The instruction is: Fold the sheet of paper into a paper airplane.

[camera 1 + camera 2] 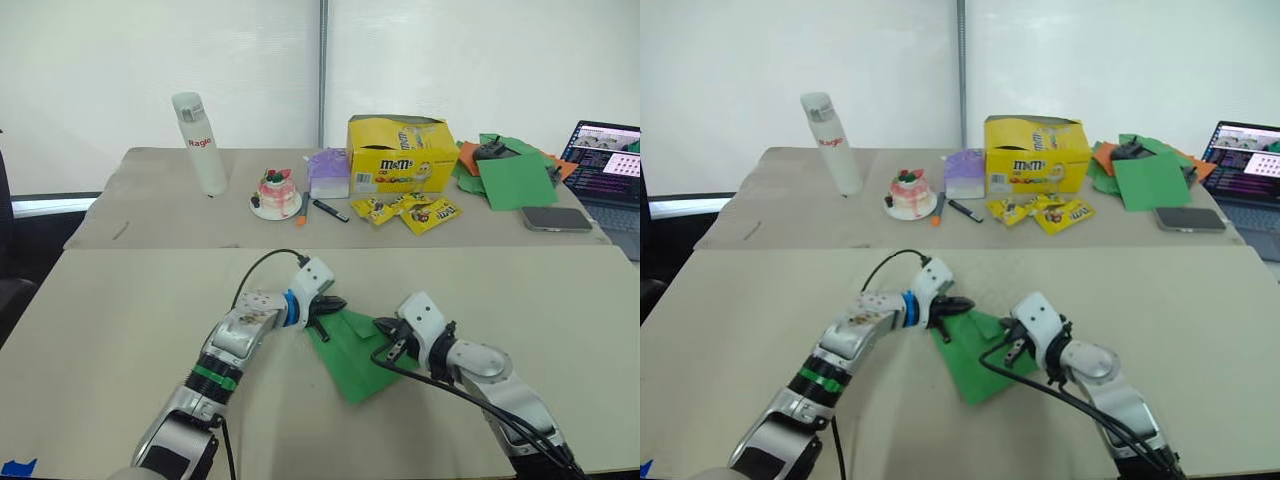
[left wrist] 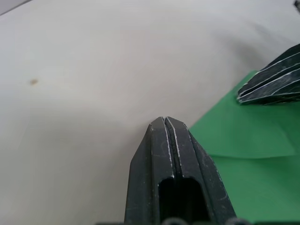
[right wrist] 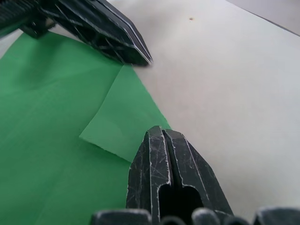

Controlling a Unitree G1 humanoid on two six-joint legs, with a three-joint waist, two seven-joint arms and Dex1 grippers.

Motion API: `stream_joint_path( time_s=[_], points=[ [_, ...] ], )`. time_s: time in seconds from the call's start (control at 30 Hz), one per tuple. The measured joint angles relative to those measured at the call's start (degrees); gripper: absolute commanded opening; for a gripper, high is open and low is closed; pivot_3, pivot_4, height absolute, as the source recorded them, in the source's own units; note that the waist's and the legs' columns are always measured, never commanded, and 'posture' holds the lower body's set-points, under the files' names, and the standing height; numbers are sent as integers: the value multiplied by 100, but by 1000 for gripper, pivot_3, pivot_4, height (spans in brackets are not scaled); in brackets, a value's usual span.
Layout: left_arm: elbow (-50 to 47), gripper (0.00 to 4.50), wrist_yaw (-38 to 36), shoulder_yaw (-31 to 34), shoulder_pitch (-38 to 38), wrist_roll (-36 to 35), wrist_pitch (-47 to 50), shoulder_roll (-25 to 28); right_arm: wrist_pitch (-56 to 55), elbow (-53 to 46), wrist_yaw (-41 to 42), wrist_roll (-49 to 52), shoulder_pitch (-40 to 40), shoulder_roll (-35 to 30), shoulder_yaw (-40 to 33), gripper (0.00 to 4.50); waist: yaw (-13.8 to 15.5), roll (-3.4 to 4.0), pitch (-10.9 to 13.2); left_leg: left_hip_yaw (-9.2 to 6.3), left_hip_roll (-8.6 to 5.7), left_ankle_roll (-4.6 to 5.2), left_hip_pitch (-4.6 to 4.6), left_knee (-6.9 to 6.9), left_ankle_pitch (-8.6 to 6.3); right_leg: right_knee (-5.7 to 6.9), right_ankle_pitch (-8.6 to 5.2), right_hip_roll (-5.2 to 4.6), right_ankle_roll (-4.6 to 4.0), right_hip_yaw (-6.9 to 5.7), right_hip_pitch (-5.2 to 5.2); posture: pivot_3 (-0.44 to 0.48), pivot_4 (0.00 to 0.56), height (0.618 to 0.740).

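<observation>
Green sheet [image 1: 352,358] with one corner folded, flat on near table [image 1: 120,320], left gripper [image 1: 331,305] and right gripper [image 1: 385,327] both pressed together at its far corners.

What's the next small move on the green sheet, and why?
Probably open the left gripper and move it to the left corner of the sheet of paper, keeping the shut right gripper still at the folded corner flap: the flap looks slightly raised, and the shut left gripper sits at its far tip.

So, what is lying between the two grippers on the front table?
The sheet of paper, with one corner folded over, lies between the left gripper and the right gripper, as the left eye view shows.
</observation>
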Motion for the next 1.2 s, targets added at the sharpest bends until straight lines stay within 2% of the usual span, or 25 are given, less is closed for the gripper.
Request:
stream_joint_path(
  time_s=[0.17,0.3,0.4,0.47,0.67,0.93,1.03,1.2],
  points=[
    [-204,0,105,676,264,-268,189,333,-1,46,40,1,-66,-4,19,19,2,-3,2,2,0,0,-1,-4,0,1,0,-3,-1,7,-7,0,150,738],
    [-660,0,39,1164,527,-762,682,542,-1,87,102,0,-127,-9,22,19,14,-8,5,2,0,-1,-4,-9,0,0,0,-15,0,8,-10,0,150,738],
    [-1219,768,-70,1532,667,-1462,1538,580,-1,111,118,-3,-159,-9,36,0,24,-10,6,1,-1,-1,-4,-10,0,0,0,-29,0,8,-9,0,150,738],
    [-1553,1452,-60,1730,741,-1934,2174,561,-1,115,123,-6,-176,-7,62,0,22,-11,7,0,-1,-1,-4,-10,0,0,0,-30,1,10,-8,0,150,738],
    [-2234,3460,489,2065,970,-2658,3645,393,-2,118,127,-5,-204,-6,115,0,17,-12,8,0,-1,-2,-2,-16,0,-1,0,-27,1,14,-9,0,150,738],
    [-2553,3460,1065,2114,1182,-3021,4150,18,-3,99,125,-4,-161,-7,117,0,23,-17,10,0,-3,-8,-1,-19,3,-3,0,-29,0,39,-8,0,150,738],
    [-2526,2640,1201,1997,1117,-3025,4155,-114,6,80,124,-2,-157,-10,106,0,23,-17,10,0,-4,-9,-2,-20,3,-4,0,-29,0,41,-8,0,150,738],
    [-2374,994,1192,1740,926,-3082,4147,-59,268,-115,174,182,-111,-14,-13,0,21,-17,12,0,-5,-9,-4,-25,3,-6,0,-28,0,42,-11,0,150,738]
  ],
)
